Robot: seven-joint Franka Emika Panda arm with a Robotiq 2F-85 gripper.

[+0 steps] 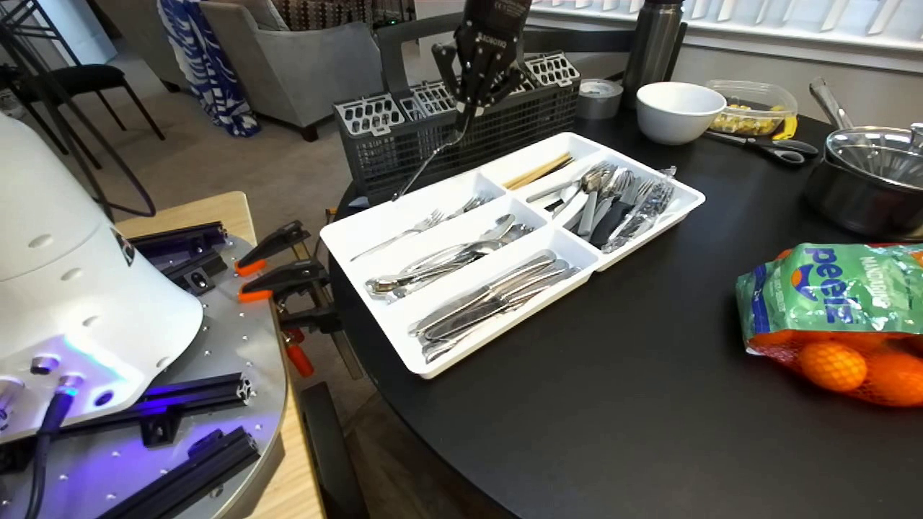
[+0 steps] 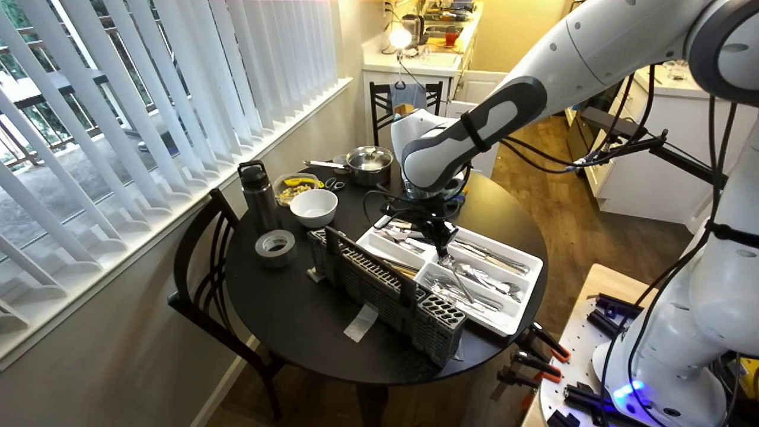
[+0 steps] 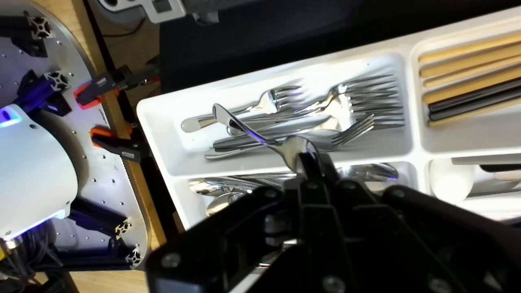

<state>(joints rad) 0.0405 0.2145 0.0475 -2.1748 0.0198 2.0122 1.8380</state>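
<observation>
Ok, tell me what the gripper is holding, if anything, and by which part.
The gripper holds what looks like a spoon by its bowl end, handle sticking out.

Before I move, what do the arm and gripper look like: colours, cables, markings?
The arm is white and rounded, with dark grey sections, black straps and black cables; a blue light glows on its white base. The gripper is black, angular and jointed, with slim dark fingers and pale lettering that reads ROBOTIQ.

Arm [image 2: 587, 53] ext'd, end effector [image 2: 443, 256] ptd dwn, jaws clamped.
</observation>
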